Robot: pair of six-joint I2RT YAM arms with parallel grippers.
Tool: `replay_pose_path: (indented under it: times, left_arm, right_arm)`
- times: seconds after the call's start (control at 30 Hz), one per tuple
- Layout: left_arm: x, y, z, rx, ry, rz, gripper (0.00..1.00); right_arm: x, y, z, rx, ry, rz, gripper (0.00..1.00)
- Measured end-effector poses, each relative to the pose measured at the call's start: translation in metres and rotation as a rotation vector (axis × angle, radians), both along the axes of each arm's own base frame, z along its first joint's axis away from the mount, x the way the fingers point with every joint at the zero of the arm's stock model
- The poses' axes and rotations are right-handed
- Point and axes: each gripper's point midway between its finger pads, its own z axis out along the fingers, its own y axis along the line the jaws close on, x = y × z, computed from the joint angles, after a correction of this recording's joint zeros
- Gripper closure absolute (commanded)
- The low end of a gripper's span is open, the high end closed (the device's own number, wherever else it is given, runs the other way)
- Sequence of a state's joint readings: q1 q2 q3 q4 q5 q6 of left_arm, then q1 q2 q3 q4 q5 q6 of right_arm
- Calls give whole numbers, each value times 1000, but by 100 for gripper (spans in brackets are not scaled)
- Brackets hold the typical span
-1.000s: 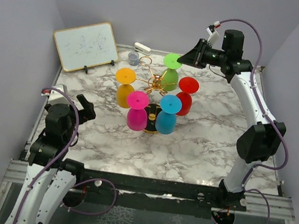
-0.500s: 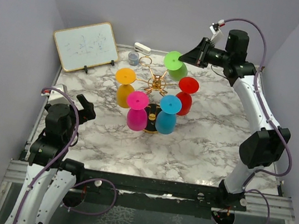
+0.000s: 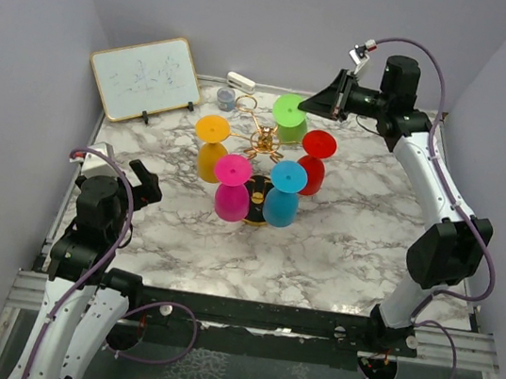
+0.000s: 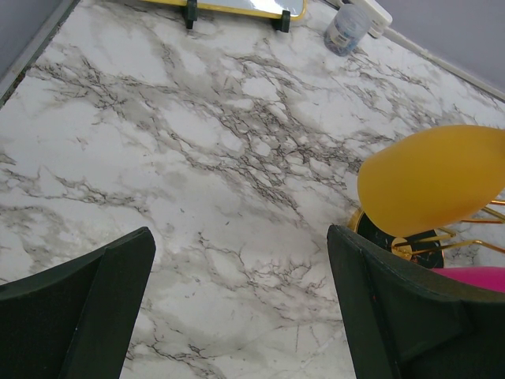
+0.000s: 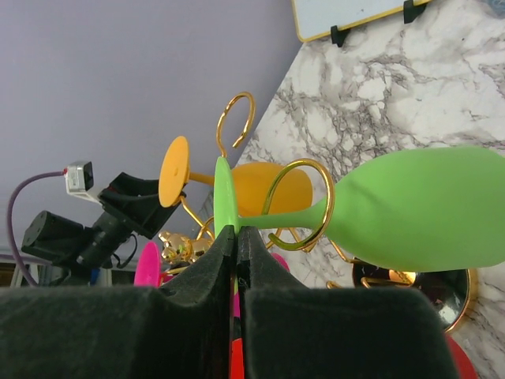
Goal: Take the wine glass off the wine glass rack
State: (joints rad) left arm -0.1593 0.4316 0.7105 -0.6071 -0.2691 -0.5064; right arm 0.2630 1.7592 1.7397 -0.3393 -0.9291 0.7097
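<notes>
Right arm (image 3: 432,173) stretched far, right claw (image 5: 237,237) pinching the green wine glass (image 5: 418,209) by its foot.

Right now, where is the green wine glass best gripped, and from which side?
Grip the flat foot of the green wine glass by its edge, coming from the far right, outside the wine glass rack. The glass hangs bowl down, its stem inside a rack ring, so the foot seems easiest to reach. The right gripper pinches it there.
</notes>
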Motion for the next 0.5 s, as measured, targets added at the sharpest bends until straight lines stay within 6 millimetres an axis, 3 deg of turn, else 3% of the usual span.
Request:
replay_pose_path:
  times: [0.3, 0.5]
  left_arm:
    - [0, 0, 0, 0, -2, 0, 7]
    - [0, 0, 0, 0, -2, 0, 9]
  right_arm:
    - [-15, -2, -3, -1, 14, 21, 99]
    - [-26, -10, 8, -16, -32, -24, 99]
